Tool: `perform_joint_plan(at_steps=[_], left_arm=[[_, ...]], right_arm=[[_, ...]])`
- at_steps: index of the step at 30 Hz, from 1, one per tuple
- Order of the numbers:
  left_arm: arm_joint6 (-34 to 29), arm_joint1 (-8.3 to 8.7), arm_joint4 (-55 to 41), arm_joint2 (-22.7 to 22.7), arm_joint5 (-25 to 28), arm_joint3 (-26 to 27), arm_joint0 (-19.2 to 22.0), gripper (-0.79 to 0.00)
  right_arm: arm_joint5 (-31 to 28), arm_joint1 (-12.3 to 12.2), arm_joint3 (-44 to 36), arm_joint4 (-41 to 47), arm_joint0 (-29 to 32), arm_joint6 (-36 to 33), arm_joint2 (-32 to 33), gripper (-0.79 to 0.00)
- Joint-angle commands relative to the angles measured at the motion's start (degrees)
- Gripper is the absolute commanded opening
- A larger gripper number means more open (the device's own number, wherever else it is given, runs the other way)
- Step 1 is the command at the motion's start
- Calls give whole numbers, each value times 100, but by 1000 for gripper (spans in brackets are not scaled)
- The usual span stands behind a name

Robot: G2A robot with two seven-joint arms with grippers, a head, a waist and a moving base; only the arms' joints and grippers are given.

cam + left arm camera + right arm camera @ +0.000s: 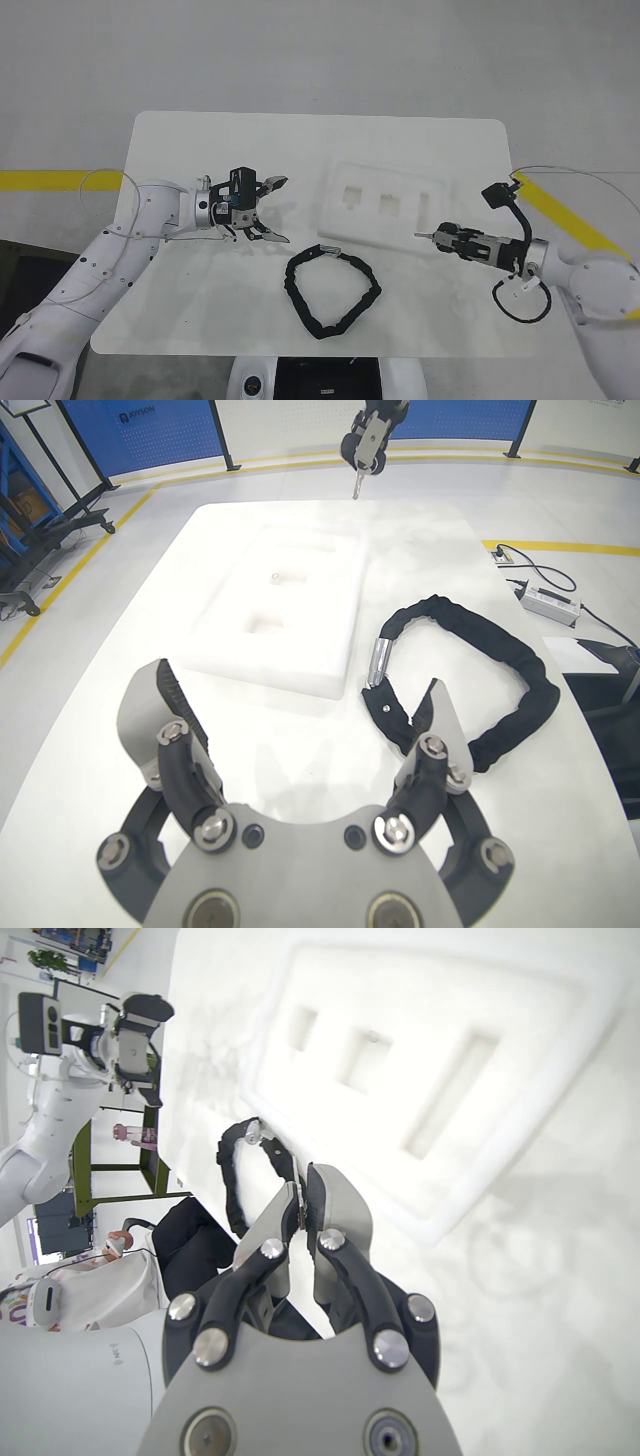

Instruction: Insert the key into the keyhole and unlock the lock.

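Note:
A black fabric-sleeved chain lock [335, 295] lies in a loop on the white table, its metal lock cylinder [328, 251] at the far side of the loop. The cylinder [380, 656] is just ahead of my left gripper [300, 682], which hovers open and empty to the left of the loop [505, 650]. My right gripper [440, 238] is shut on the key [424, 236] to the right of the chain, above the table, key tip pointing left. The key [299, 1195] sits edge-on between the pads, with the chain [229, 1178] beyond it.
A white foam tray [335, 210] with three rectangular recesses lies behind the chain, between the two grippers. The table [200, 300] has bare room at the front left and front right. A power supply and cable [550, 600] lie on the floor beside it.

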State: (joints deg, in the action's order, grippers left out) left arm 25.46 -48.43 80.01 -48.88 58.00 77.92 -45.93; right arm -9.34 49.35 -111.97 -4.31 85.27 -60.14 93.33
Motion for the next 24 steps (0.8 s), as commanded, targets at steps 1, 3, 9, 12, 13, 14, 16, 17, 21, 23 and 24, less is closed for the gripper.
perform_joint_plan(at_steps=[1, 3, 9, 12, 13, 14, 16, 17, 21, 23, 24], left_arm=[[0, 0, 0, 0, 0, 0, 0, 0], [0, 0, 0, 0, 0, 0, 0, 0], [-39, -3, -5, 0, -58, 33, -26, 0], [-234, -14, -33, -14, -84, 209, -70, 0], [-296, -17, -25, -14, -41, 252, -66, 0], [-340, -22, -28, -10, 0, 289, -61, 0], [-431, -31, -27, 62, 0, 357, -54, 0], [-486, -35, -13, 121, 0, 391, -35, 0], [-698, -59, 47, 457, 0, 478, 110, 0], [-761, -86, 33, 666, 0, 531, 197, 0], [-784, -100, 20, 771, 0, 549, 240, 0]], right_arm=[[-94, 5, -82, 59, 108, 85, -9, -785], [-170, 12, -179, 92, 213, 200, -27, -785], [-300, 26, -380, -83, 447, 577, -48, -785], [-321, 32, -442, -185, 512, 723, -75, -785], [-327, 33, -458, -218, 525, 756, -83, -785], [-333, 34, -472, -234, 536, 785, -93, -785], [-310, 41, -467, -198, 549, 881, -97, -785], [-310, 41, -467, -198, 549, 881, -97, -785], [-310, 41, -467, -198, 549, 881, -97, -785], [-310, 41, -467, -198, 549, 881, -97, -785], [-310, 41, -467, -198, 549, 881, -97, -785]])
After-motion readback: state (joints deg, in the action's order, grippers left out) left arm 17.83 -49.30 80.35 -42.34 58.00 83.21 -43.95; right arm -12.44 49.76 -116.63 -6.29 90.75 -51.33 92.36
